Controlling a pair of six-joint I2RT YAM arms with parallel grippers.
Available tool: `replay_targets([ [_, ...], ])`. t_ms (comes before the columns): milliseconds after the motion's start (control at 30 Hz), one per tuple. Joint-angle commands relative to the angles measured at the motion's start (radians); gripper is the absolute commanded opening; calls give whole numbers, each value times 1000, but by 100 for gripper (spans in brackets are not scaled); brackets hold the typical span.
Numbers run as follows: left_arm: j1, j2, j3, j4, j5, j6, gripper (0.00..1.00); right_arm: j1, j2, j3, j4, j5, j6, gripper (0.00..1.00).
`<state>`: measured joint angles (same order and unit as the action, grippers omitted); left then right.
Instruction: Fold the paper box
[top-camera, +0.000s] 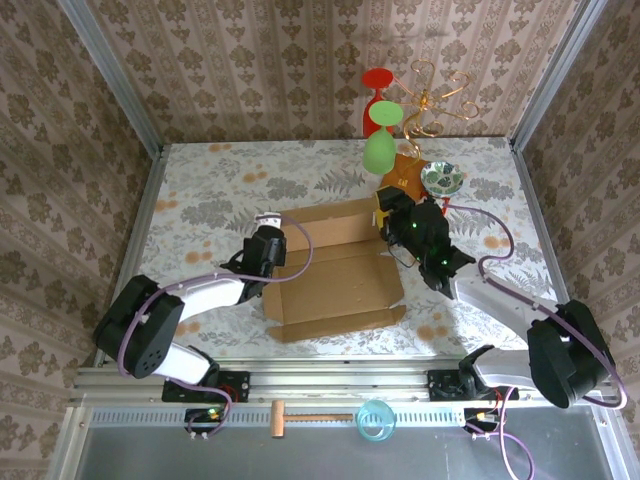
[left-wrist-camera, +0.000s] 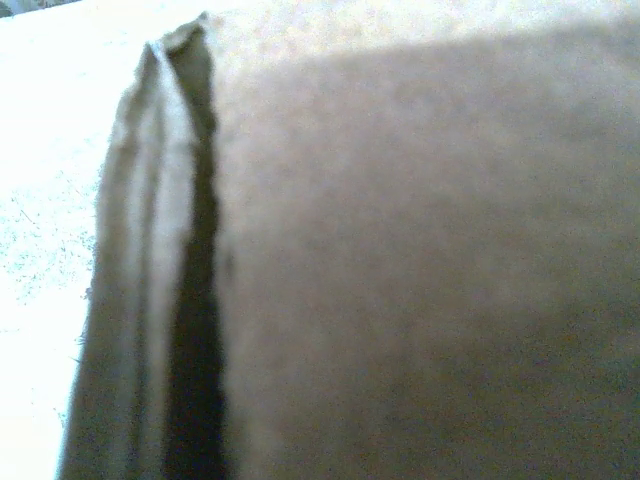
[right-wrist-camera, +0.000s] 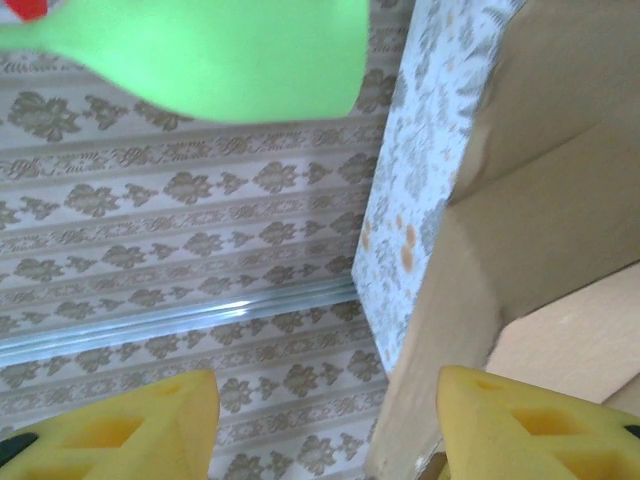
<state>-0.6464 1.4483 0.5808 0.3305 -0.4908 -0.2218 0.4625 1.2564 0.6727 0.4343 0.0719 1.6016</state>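
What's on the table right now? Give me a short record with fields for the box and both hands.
paper box: brown cardboard, partly folded, mid-table
left hand: shut, at the box's left side
right hand: open, at the box's far right corner
beyond the box: orange-brown board, patterned bowl

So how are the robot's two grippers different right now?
The left gripper is shut, while the right gripper stands open, its yellow fingers apart. The left gripper sits at the left wall of the paper box; the right gripper sits at its far right corner. Only the left one is down at the box's edge.
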Motion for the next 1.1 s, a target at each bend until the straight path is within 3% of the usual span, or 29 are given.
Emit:
replay_targets([
  [0, -9, 7, -46, 20, -18, 58, 0, -13, -33, -25, -70, 10, -34, 61],
  [433, -86, 55, -33, 4, -127, 23, 3, 10, -8, 6, -162, -3, 0, 58],
  [767, -100, 62, -30, -11, -135, 12, 7, 57, 202, 25, 110, -28, 63, 46],
  [1067, -108, 67, -29, -11, -131, 7, 10, 64, 256, 41, 158, -9, 60, 34],
])
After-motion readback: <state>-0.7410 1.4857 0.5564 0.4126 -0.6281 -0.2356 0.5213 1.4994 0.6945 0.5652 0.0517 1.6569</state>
